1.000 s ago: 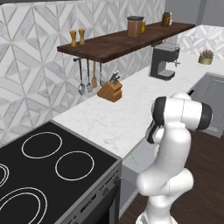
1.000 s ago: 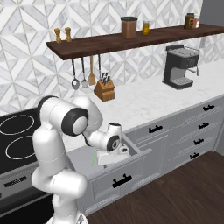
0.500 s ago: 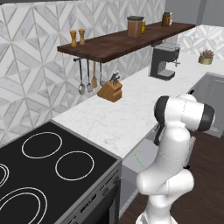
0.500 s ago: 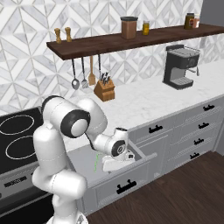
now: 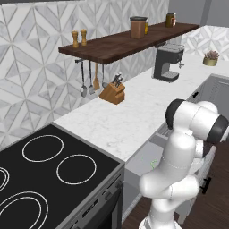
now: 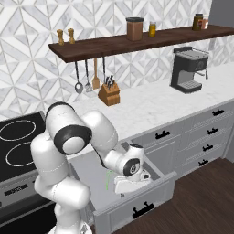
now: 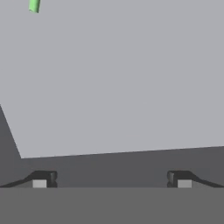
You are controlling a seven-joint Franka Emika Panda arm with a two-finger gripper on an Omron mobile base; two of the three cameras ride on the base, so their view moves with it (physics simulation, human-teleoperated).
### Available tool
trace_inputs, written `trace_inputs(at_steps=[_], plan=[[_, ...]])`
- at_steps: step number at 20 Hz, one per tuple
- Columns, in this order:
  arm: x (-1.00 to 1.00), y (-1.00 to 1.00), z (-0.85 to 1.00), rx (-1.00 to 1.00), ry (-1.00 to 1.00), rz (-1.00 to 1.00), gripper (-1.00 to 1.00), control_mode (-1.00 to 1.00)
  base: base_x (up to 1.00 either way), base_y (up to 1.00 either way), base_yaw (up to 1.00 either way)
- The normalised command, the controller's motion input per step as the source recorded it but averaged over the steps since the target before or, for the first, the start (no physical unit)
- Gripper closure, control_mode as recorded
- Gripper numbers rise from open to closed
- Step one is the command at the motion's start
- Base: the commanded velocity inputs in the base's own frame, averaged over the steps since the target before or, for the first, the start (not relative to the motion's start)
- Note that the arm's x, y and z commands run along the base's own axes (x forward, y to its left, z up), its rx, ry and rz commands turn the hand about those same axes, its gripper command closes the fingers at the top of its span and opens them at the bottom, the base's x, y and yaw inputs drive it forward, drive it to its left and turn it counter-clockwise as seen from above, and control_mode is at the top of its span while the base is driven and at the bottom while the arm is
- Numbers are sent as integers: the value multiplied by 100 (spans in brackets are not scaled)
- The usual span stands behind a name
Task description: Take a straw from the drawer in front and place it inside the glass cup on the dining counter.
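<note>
**Open end effector low inside the pulled-out drawer, green straw just beside it**

Nearest to the viewer, the drawer (image 6: pixel 137 208) stands pulled out from the grey cabinets, its panelled front carrying a small black handle. The white arm bends down into it, and the end effector (image 6: pixel 132 180) sits low over the drawer's pale grey floor. From the camera on the hand, its two dark fingertips (image 7: pixel 43 178) stand wide apart with nothing between them, so it is released and empty.

The straw (image 6: pixel 109 179), thin and bright green, shows inside the drawer just to the stove side of the end effector, partly hidden by the arm. In the hand view only a short green end of it (image 7: pixel 34 5) shows at the top left, well away from the fingertips. From the left base camera a small green sliver (image 5: pixel 153 163) peeks out beside the arm's body.

Beside the drawer, a black stove (image 5: pixel 49 179) with ring burners sits in the white marble bench (image 6: pixel 151 103). Further back on the bench stand a wooden knife block (image 6: pixel 109 94) and a dark coffee machine (image 6: pixel 188 69). On the patterned wall behind, a dark wooden shelf (image 6: pixel 137 42) carries jars and shakers, with utensils (image 6: pixel 87 77) hanging beneath it.
</note>
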Motion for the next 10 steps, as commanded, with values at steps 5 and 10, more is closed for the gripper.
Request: trace_inputs(at_steps=[5, 10], plan=[[-69, -50, 0, 0, 6, 0, -100, -100, 0, 0, 0], [-67, -57, 3, 1, 8, 0, -100, -100, 0, 0, 0]])
